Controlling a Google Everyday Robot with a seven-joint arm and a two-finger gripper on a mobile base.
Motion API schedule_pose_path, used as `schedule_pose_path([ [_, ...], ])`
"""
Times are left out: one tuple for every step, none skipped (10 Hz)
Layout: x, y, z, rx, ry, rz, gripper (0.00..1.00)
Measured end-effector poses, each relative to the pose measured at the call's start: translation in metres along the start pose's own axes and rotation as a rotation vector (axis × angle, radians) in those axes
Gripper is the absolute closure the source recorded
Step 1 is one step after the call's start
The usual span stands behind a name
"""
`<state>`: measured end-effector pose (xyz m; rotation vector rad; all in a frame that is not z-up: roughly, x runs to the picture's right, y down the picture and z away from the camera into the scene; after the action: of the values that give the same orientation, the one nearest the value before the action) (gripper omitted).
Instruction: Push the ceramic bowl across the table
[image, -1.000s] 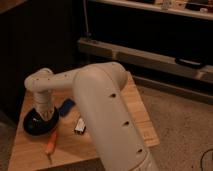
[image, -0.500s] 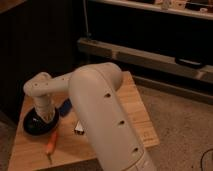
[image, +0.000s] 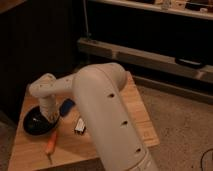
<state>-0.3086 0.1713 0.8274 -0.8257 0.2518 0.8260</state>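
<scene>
Ceramic bowl (image: 37, 121) sits at the table's (image: 137, 117) left edge. Gripper (image: 50, 117) is down at its right rim; finger state hidden, cannot tell. Push step underway, I judge; next needs steady sideways pressure.

Around me the room is dim and warm-toned. A speckled grey-brown floor (image: 185, 125) spreads to the right. Behind it runs a long pale metal rail (image: 145, 54) with a black handle (image: 189, 63) near its right end. A thin upright post (image: 85, 22) rises to a lit shelf (image: 150, 9). A dark panel (image: 35, 40) fills the left. My gripper (image: 50, 119) hangs low over the left of the surface (image: 136, 102).
</scene>
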Motion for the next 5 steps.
schedule_pose_path([
  [0.001,-0.0013,0.0014,0.003,0.006,0.001,1.0],
  [0.0021,-0.0016,0.0027,0.006,0.012,0.0,1.0],
  [0.003,-0.0023,0.0032,0.01,0.017,0.0,1.0],
  [0.0039,-0.0031,0.0041,0.014,0.022,-0.002,1.0],
  [0.0054,-0.004,0.0049,0.018,0.028,-0.003,1.0],
])
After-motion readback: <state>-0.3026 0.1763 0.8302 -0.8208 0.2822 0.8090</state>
